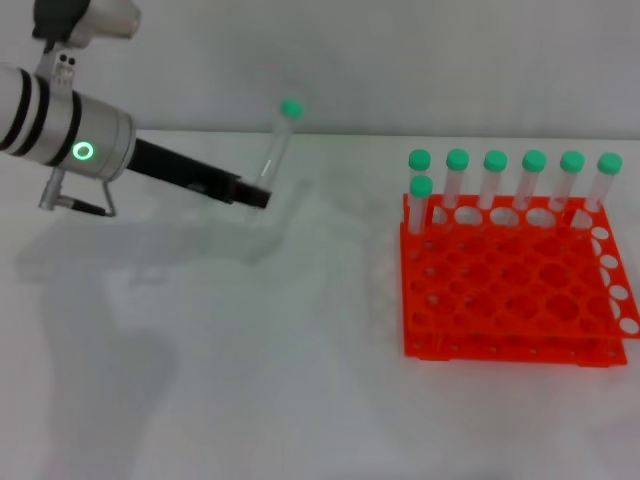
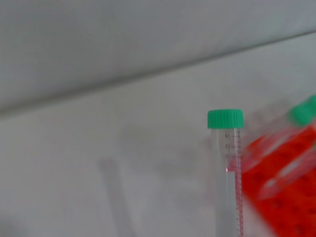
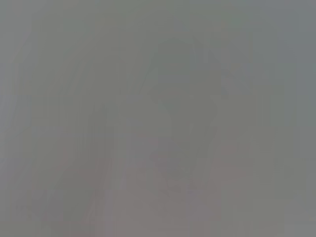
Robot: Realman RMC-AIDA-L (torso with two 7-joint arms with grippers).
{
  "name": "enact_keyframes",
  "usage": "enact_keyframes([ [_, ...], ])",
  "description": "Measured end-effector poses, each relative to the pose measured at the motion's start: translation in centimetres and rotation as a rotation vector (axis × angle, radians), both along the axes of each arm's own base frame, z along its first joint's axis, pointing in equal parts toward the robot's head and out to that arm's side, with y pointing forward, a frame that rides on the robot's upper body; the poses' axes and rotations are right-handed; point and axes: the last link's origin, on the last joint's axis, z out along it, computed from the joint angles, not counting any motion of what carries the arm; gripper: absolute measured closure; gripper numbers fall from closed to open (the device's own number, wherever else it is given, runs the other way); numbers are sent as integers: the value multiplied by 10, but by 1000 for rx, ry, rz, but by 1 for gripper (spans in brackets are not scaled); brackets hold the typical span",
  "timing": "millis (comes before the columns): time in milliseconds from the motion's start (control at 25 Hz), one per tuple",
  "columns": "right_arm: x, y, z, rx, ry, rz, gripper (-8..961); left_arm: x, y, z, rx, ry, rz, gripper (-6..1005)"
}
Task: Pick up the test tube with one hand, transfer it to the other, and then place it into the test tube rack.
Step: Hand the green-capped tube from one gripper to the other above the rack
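Rack [image 1: 510,290] is sitting nearest on the tabletop [image 1: 250,380], seven capped tubes [image 1: 533,180] standing along its far edge. Left hand [image 1: 255,195] is hanging well to the left of the rack, above the tabletop, closed on the lower end of the tube [image 1: 278,145]. Tube is standing nearly upright, green cap up, tilting slightly toward the rack; left wrist view is showing its cap and graduations beside the rack's orange. Right hand isn't showing in any view; right wrist view is showing nothing usable. Step looks like holding for the handover. To do it well: keeping the tube steady and upright, leaving the capped upper half free so the other hand can be taking it there before the left one lets go.
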Motion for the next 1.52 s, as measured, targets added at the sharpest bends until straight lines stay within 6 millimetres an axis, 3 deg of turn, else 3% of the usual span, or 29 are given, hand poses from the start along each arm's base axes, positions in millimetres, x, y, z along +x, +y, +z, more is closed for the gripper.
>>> enact_keyframes([
  [240, -17, -3, -11, -220, 50, 98, 94, 14, -9, -6, -57, 0, -295, 811],
  [480, -29, 1, -24, -464, 156, 134, 96, 34, -15, -13, -104, 23, -485, 810],
  [640, -41, 7, -42, -603, 195, 150, 96, 48, -16, -19, -134, 37, -560, 809],
  [840, -67, 22, -74, -739, 178, 198, 97, 76, -19, -41, -191, 62, -659, 808],
  [1160, -81, 35, -93, -764, 134, 202, 99, 102, -22, -62, -245, 23, -732, 806],
  [1520, -84, 45, -92, -729, 105, 194, 101, 106, -27, -79, -280, 14, -745, 804],
])
